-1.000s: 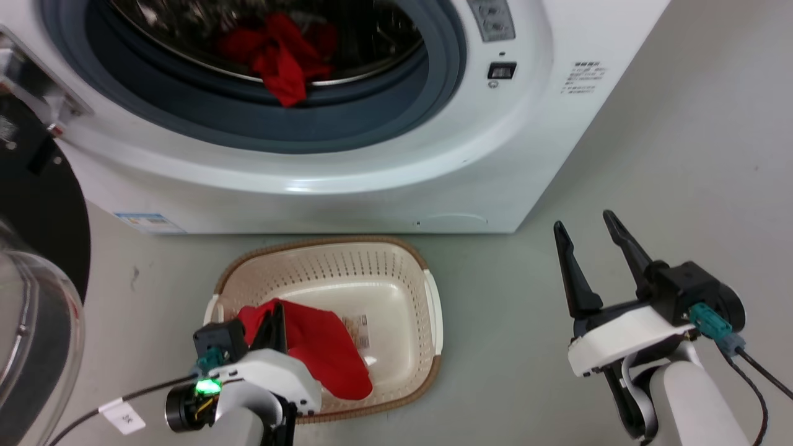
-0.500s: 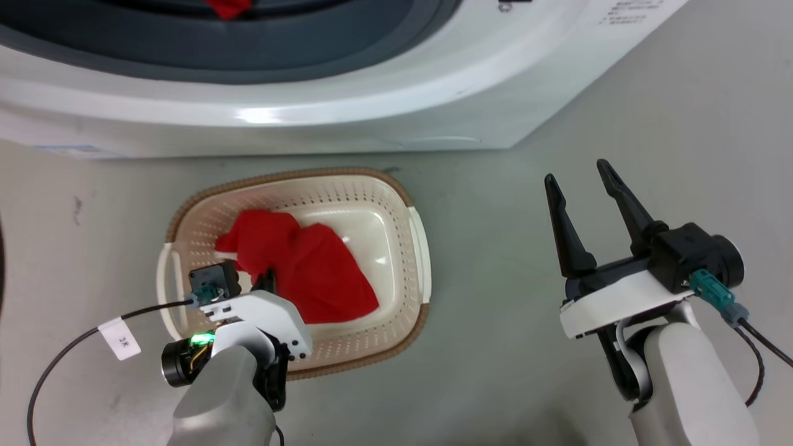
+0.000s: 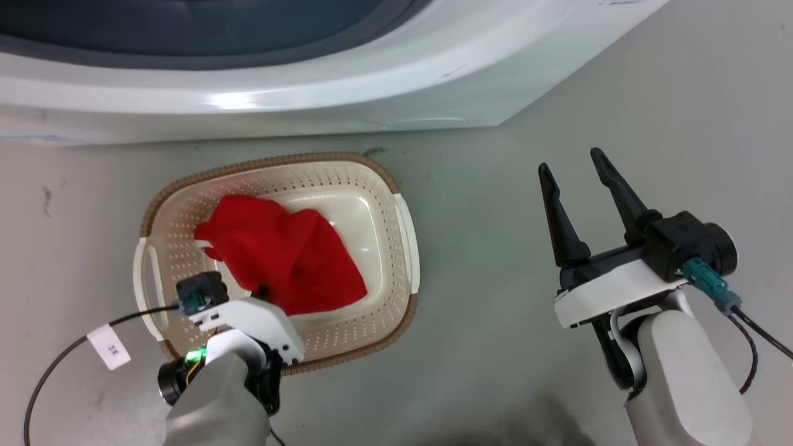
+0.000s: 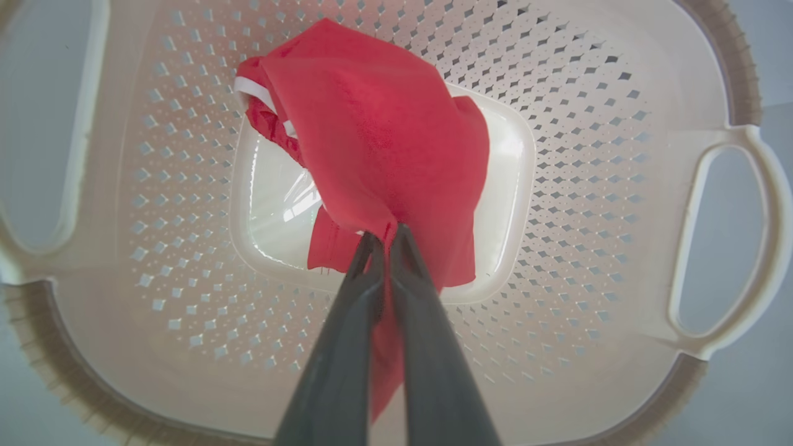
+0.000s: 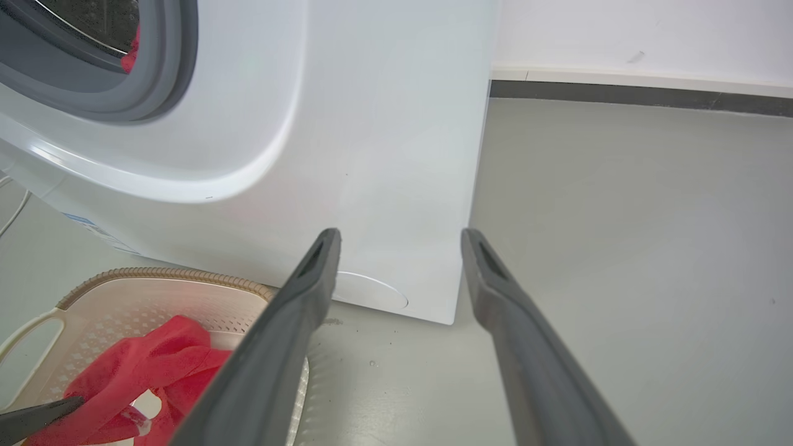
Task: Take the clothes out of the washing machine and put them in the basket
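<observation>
Your left end effector (image 4: 385, 235) is pressed together on a fold of the red garment (image 4: 372, 142), with a tongue of cloth trapped between the two fingers and running back down toward the wrist. The relation that matters is straight ahead of those fingertips. The garment spreads away from them over the smooth middle of the basket (image 3: 409, 248), with its long axis running from the pinch toward the far perforated wall. All the cloth you can see lies inside the brown rim and none hangs over it, so by my reading a simple opening of the fingers should leave it where it belongs. The cloth is plain bright red, soft and bunched into loose folds. A thin white trim shows at the edge farthest from the fingers. Your right end effector (image 3: 570, 160) is spread wide and holds nothing. It hovers over the grey floor (image 3: 495, 217), well apart from the basket on its right side, and points toward the lower corner of the washing machine (image 3: 372, 80). A sliver of more red cloth (image 5: 130, 56) shows inside the porthole, so the left arm, being nearer, looks better placed for that reach.
</observation>
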Motion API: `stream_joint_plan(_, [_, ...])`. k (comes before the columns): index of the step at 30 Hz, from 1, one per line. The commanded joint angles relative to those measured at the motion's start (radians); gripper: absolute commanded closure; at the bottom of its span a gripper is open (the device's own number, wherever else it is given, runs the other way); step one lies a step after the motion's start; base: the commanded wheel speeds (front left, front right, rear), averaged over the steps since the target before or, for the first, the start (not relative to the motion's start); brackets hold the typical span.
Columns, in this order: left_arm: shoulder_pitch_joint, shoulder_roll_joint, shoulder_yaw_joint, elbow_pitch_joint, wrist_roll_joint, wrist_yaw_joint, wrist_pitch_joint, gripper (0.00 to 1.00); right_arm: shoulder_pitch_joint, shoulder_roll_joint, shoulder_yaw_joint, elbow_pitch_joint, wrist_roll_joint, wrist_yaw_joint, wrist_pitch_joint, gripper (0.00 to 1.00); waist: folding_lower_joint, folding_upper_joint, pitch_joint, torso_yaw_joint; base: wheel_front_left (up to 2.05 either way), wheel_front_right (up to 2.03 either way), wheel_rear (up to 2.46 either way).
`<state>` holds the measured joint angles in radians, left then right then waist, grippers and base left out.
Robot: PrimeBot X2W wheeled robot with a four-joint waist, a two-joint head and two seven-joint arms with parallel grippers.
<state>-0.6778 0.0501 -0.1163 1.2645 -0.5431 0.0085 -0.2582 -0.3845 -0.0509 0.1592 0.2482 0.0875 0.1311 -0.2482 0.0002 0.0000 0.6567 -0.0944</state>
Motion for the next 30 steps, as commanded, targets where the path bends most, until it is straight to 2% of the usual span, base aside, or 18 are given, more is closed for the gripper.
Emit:
stream_joint_plan(1, [0.017, 0.000, -0.002, 0.004, -0.003, -0.003, -0.002, 0.00, -0.005, 0.001, 0.000, 0.006, 0.003, -0.001, -0.006, 0.00, -0.0002, 0.0000, -0.018, 0.002, 0.00, 0.00, 0.00])
stream_joint_plan(6, [0.067, 0.000, -0.023, 0.001, 0.004, -0.017, -0.008, 0.00, 0.031, 0.001, -0.019, 0.034, -0.026, -0.001, -0.011, 0.00, -0.0002, 0.0000, -0.128, 0.013, 0.00, 0.00, 0.00])
stream_joint_plan(9, [0.118, 0.000, -0.022, -0.068, 0.020, -0.021, -0.008, 0.00, 0.061, 0.001, -0.046, 0.039, -0.040, -0.001, -0.013, 0.00, -0.0002, 0.0000, -0.206, 0.030, 0.00, 0.00, 0.00])
stream_joint_plan(19, [0.332, 0.000, 0.005, -0.382, 0.092, -0.006, -0.008, 0.00, 0.175, 0.001, -0.097, 0.023, -0.057, -0.001, 0.027, 0.00, -0.0002, 0.0000, -0.407, 0.080, 0.00, 0.00, 0.00])
stream_joint_plan(30, [0.427, 0.000, 0.026, -0.730, 0.235, 0.013, -0.007, 0.00, 0.260, 0.001, -0.121, -0.047, -0.058, -0.001, 0.074, 0.00, -0.0002, 0.0000, -0.499, 0.102, 0.00, 0.00, 0.00])
